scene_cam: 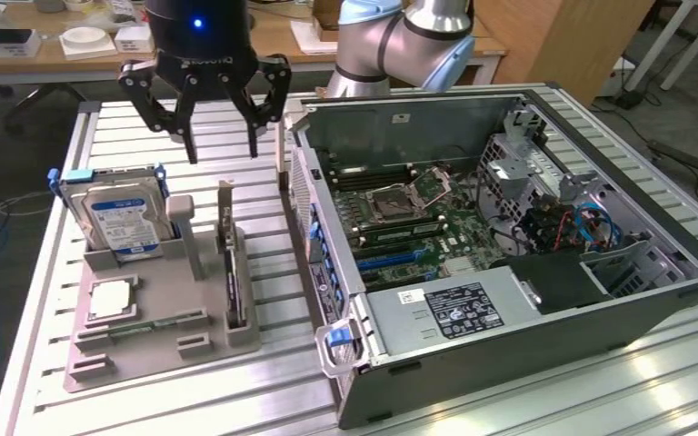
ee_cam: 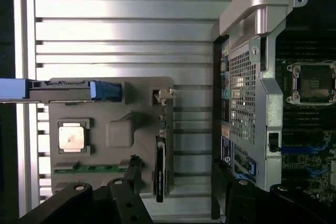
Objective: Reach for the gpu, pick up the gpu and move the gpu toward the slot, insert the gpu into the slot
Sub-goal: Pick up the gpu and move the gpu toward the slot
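One gpu (scene_cam: 234, 272), one hard drive (scene_cam: 121, 218), one processor (scene_cam: 109, 298) on one grey holder (scene_cam: 155, 363); one pincer (scene_cam: 222, 150), spread wide, gripping nothing, at twelve o'clock from gpu.

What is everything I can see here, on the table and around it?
table: one, silver slats, under everything
holder: one, grey, on the table
hard drive: one, silver with blue label, upright in the holder
gpu: one, dark, on edge in the holder
processor chip: one, silver, flat in the holder
memory stick: one, green, on edge in the holder
computer case: one, black, open, exterior view's right
robot arm: one, silver-blue, behind the case
gripper: one, black, open and empty, above the table
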Robot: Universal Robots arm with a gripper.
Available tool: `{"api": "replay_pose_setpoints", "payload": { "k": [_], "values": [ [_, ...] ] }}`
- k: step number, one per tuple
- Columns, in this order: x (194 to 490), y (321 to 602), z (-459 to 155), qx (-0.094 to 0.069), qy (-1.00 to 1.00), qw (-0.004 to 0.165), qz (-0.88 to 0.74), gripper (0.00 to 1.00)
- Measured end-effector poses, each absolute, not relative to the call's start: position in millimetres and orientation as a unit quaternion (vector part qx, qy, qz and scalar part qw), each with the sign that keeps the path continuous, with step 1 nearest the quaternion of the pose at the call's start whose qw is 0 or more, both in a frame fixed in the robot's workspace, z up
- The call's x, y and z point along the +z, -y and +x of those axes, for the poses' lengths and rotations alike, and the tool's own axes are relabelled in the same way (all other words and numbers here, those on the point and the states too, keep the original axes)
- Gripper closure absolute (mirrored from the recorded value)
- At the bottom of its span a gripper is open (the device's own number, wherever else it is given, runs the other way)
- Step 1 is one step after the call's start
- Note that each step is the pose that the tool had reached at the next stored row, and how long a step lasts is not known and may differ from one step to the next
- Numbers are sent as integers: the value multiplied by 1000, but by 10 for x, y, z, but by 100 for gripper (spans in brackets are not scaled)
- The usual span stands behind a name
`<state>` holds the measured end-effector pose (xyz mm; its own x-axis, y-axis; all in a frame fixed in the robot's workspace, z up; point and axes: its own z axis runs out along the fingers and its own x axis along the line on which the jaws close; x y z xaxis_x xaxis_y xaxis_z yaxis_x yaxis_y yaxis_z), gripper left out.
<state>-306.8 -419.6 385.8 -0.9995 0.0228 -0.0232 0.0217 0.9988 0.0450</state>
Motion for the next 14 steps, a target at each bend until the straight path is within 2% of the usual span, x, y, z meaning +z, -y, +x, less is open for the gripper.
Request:
{"api": "replay_pose_setpoints", "payload": {
  "k": [14],
  "values": [
    [3791,4386,-3075,22,-1000,12,11,35]
  ]
}}
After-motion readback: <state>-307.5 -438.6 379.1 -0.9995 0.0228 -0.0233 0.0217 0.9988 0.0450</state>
